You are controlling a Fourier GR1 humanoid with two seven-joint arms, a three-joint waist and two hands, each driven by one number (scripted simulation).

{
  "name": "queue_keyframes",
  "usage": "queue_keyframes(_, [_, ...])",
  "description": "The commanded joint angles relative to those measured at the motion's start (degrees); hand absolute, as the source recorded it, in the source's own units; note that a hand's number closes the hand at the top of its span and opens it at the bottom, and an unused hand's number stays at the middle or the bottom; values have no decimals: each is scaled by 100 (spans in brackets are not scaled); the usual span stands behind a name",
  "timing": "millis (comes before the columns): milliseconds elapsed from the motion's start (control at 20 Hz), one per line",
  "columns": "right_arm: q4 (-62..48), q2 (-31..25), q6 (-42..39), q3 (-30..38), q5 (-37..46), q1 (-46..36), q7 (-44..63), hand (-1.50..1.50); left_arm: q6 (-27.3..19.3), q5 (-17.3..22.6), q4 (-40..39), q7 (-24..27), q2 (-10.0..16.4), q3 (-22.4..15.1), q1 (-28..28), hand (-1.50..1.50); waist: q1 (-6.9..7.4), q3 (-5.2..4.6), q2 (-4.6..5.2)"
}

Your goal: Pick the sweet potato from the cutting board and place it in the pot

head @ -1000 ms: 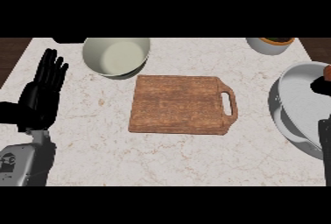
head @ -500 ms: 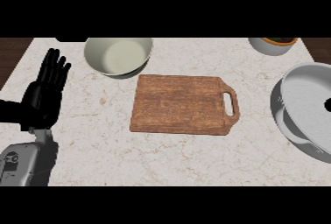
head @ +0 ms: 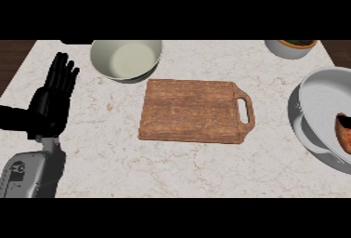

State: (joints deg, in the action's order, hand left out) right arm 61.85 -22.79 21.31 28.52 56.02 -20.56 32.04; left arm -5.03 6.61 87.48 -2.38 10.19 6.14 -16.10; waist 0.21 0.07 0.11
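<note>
At the far left my left hand rests on the counter, fingers straight and pointing up the view, spread a little, with nothing in it and nothing touching it but the surface below. It stands where it stood a second ago.

Next along, at the top, is a cream bowl, just above the cutting board. The board lies in the middle with its handle slot toward the right, and its top is bare, as it was in both earlier looks.

Further right, at the top edge, sits a small cup with something dark and orange in it; I cannot tell what.

The change is at the far right. A second ago dark shapes, which I take to be my right hand, hung over the pot; now only a dark bit of them still shows, and the sweet potato lies inside the pot against the view's edge, only partly showing. My right hand is mostly out of view, so I cannot say how its fingers stand. I judge the placing done and the task all but finished.
</note>
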Motion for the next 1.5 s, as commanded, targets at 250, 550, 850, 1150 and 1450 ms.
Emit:
queue_keyframes(250, [150, 264, 1077, 74, -777, -322, -1128, -150, 21, 54, 238, -161, 42, 66, 75, 0, 5, -2, -19])
queue_keyframes(550, [1091, 390, 1357, 697, -1778, 38, -1223, -150, -137, -54, 532, -509, 93, 42, 72, 0, -86, -4, -49])
queue_keyframes(850, [1810, 562, 1528, 1108, -2863, 722, -1977, -150, 79, 17, -39, 48, 44, 148, 79, 0, -89, -6, -20])
queue_keyframes(1150, [2662, 778, 1407, 1508, -3797, 1614, -2556, -150, 27, -116, -100, 271, -94, 57, 162, 0, -81, -8, -19])
queue_keyframes(1450, [3338, 633, 885, 2185, -4632, 2509, -2719, -150, -103, -219, 22, 174, -163, 15, 204, 0, -87, -8, -20])
